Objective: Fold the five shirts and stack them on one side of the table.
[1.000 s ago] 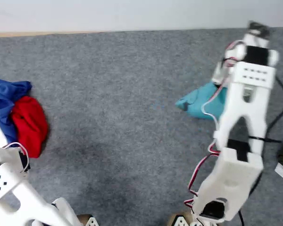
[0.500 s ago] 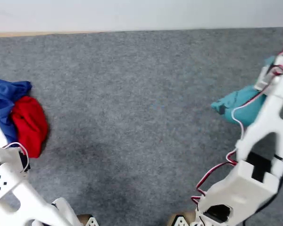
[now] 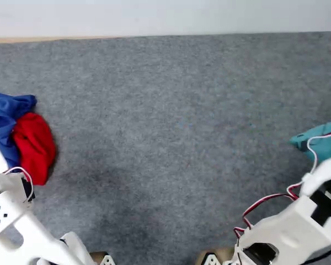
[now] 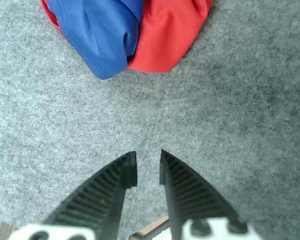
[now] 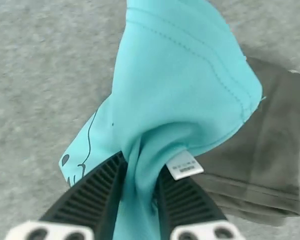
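A teal shirt (image 5: 180,95) hangs bunched between the fingers of my right gripper (image 5: 140,172), which is shut on it. In the high view the teal shirt (image 3: 320,144) shows at the right edge, above the white right arm (image 3: 295,226). Under it in the right wrist view lies a folded dark olive shirt (image 5: 270,165). A blue shirt (image 3: 5,113) and a red shirt (image 3: 34,144) lie crumpled together at the left edge. My left gripper (image 4: 147,170) hovers over bare carpet near the red shirt (image 4: 170,30) and blue shirt (image 4: 97,30), its fingers slightly apart and holding nothing.
Grey carpet (image 3: 165,127) covers the table, with a wide stretch of it between the two arms. A pale wall and a wooden strip (image 3: 44,38) run along the far edge. The left arm's white body (image 3: 11,221) sits at the lower left corner.
My right arm has swung to the right, carrying the teal shirt from the right-centre of the table to its right edge. The left arm and the blue and red shirts have not moved.
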You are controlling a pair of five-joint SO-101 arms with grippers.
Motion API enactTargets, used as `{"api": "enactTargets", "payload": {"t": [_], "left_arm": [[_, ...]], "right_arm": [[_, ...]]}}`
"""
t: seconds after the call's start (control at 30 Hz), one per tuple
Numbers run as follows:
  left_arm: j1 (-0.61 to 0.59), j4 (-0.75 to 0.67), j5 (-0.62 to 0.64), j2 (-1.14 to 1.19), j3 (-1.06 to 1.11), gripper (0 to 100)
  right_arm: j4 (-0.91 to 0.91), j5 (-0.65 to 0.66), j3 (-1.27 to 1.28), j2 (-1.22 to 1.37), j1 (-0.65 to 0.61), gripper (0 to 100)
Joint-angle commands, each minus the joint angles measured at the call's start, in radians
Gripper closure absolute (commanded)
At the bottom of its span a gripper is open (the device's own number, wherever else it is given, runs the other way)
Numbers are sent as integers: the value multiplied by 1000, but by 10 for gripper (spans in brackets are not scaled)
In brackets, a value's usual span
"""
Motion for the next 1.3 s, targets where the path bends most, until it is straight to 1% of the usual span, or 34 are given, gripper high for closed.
{"api": "enactTargets", "payload": {"t": [0.0,0.27,0.43,0.83,1.03,1.2,1.27], "left_arm": [[2,26,-5,-15,-10,917],[3,26,-5,-15,-7,917],[3,26,-5,-15,-7,917],[2,26,-5,-15,-5,917],[2,26,-3,-15,-5,917],[2,26,-3,-15,-5,917],[3,26,-3,-15,-5,917]], "right_arm": [[-39,41,-20,-54,42,989],[-122,109,-20,-45,122,989],[-125,147,-14,-30,170,989],[-130,273,-18,202,312,989],[-229,341,-18,280,397,989],[-275,385,-18,334,423,983],[-271,387,-18,343,423,947]]}}
